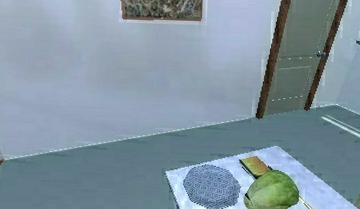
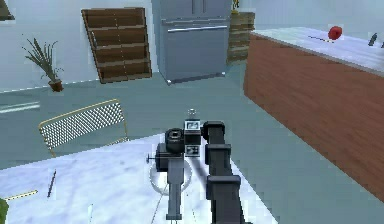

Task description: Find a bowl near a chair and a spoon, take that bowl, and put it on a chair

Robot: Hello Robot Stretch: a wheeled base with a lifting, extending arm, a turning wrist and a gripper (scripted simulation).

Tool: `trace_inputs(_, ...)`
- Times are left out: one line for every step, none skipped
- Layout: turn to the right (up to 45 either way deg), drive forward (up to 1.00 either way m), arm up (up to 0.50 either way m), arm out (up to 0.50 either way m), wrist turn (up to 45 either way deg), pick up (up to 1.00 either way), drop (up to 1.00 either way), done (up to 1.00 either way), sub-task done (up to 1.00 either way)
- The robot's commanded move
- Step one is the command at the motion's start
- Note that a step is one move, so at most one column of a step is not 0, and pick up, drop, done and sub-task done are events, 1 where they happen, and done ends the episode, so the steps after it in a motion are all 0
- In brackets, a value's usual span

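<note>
In the forward view a grey round bowl (image 1: 210, 184) sits on a white table (image 1: 286, 156), beside a green rounded thing (image 1: 272, 191). A thin utensil (image 1: 310, 208) lies at the green thing's right. In the arm side view a chair (image 2: 85, 125) with a mesh back stands at the far edge of a white tabletop (image 2: 100, 175), and a thin utensil (image 2: 52, 184) lies on the tabletop at the left. The arm (image 2: 222, 185) rises over this tabletop, with the gripper (image 2: 170, 160) at its far end. A pale round rim (image 2: 156, 180) lies by the gripper. I cannot tell whether the gripper holds anything.
A flat brown and yellow thing (image 1: 253, 165) lies behind the green rounded thing. A door (image 1: 300, 57) and a wall picture (image 1: 161, 4) are ahead. To the arm side stand a fridge (image 2: 197, 40), wooden shelves (image 2: 118, 45), a plant (image 2: 45, 60) and a brown counter (image 2: 320, 95) with a red fruit (image 2: 335, 33).
</note>
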Motion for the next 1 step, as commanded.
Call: trace_inputs(0.0, 0.0, 0.0, 0.0, 45.0, 0.0, 0.0, 0.0, 0.0)
